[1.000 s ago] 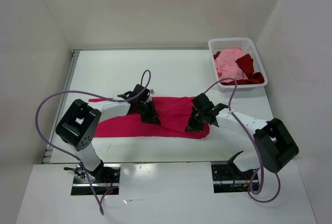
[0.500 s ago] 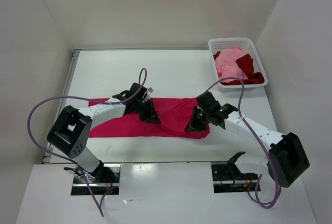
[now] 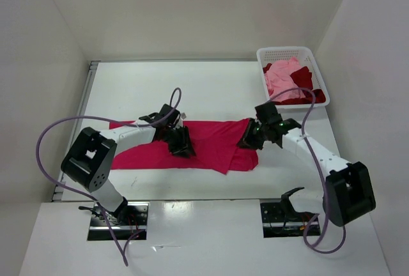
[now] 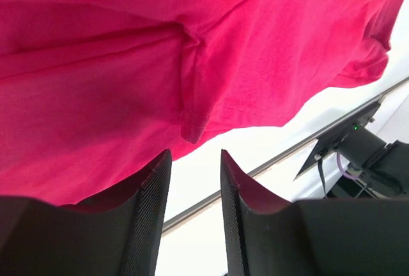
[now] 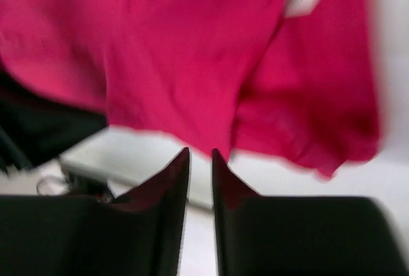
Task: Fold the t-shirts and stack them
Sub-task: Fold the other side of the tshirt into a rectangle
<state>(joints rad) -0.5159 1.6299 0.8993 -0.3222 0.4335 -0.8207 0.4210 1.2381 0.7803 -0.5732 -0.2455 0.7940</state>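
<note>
The bright crimson-pink t-shirt (image 3: 211, 147) is lying spread lengthwise across the middle of the white bench (image 3: 192, 91), with its right end bunching in loose folds. The left claw (image 3: 181, 143) is poised over the shirt's centre, its fingers (image 4: 150, 199) standing spread with nothing between them. In the left wrist view a stitched hem fold (image 4: 192, 126) is showing just ahead of the tips. The right claw (image 3: 249, 137) is sitting at the shirt's right end, its fingers parted by a narrow gap and pinching nothing, though that wrist view is blurred. The pale pink t-shirt (image 3: 281, 76) and the dark red t-shirt (image 3: 305, 79) are lying bundled together in the white lattice basket (image 3: 284, 50) at the bench's far right corner, well apart from both claws.
</note>
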